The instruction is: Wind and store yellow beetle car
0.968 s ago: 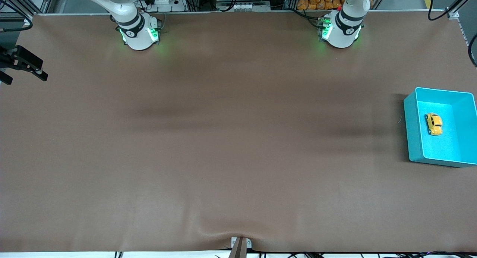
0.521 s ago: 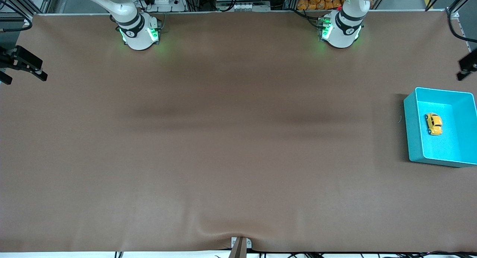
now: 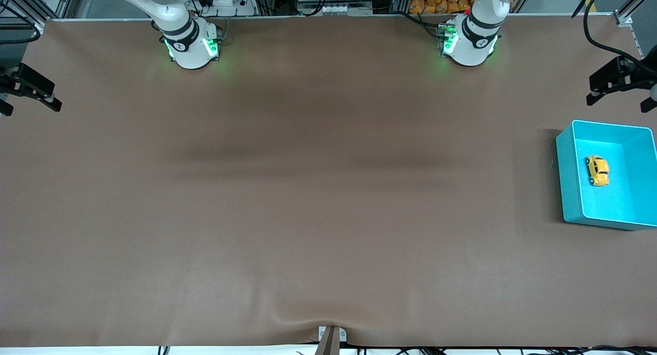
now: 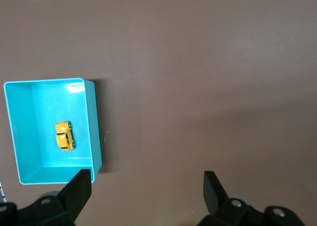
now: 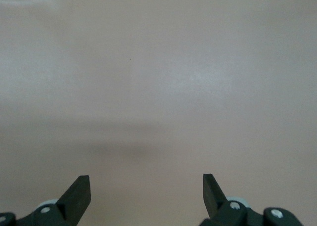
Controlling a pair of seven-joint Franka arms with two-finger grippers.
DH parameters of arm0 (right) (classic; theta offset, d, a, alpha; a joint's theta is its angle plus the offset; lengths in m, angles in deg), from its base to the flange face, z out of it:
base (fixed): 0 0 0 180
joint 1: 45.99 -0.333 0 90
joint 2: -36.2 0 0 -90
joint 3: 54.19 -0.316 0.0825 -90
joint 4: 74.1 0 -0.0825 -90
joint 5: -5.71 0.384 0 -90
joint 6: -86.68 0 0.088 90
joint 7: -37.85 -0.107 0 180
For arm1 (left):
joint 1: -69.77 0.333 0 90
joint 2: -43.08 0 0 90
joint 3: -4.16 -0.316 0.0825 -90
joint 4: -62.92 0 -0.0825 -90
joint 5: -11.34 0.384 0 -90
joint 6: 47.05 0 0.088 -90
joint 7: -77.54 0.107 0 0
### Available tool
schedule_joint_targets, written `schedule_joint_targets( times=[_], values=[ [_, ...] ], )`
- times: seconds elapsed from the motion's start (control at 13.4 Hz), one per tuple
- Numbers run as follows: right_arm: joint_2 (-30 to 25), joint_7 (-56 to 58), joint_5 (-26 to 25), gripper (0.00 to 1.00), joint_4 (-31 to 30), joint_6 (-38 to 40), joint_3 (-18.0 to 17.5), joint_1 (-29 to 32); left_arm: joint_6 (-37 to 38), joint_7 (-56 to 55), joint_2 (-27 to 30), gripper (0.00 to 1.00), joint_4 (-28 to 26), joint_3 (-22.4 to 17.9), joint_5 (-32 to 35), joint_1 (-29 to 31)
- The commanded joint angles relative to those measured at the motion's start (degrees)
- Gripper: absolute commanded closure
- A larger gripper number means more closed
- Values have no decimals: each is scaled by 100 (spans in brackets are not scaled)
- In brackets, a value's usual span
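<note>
The yellow beetle car [image 3: 598,170] lies on the floor of a turquoise box [image 3: 564,176] at the left arm's end of the table. In the left wrist view the car [image 4: 64,136] shows inside the box [image 4: 94,128]. My left gripper [image 3: 617,102] hangs open and empty over the bare table beside the box, on the side toward the robots' bases; its jaws [image 4: 147,175] stand wide apart. My right gripper [image 3: 32,107] is open at the right arm's end of the table, with only bare table under it [image 5: 146,179].
A brown mat [image 3: 328,191] covers the whole table. Both arm bases [image 3: 192,44] [image 3: 469,42] stand along the table's edge farthest from the front camera. A small bracket [image 3: 331,337] sits at the edge nearest that camera.
My left gripper has come into the front view from the left arm's end and now hangs beside the box. The right gripper has stayed in place. The car has not moved.
</note>
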Motion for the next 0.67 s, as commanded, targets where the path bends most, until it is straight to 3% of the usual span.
schedule_joint_targets(
  times=[0.0,0.6],
  values=[
    [-54,-54,-19,0,-45,24,17,-11,354,19,136,0,-139,-14,-87,-102],
    [-62,-45,-19,0,-106,-29,17,6,399,10,162,0,-140,30,-201,-137]
  ],
)
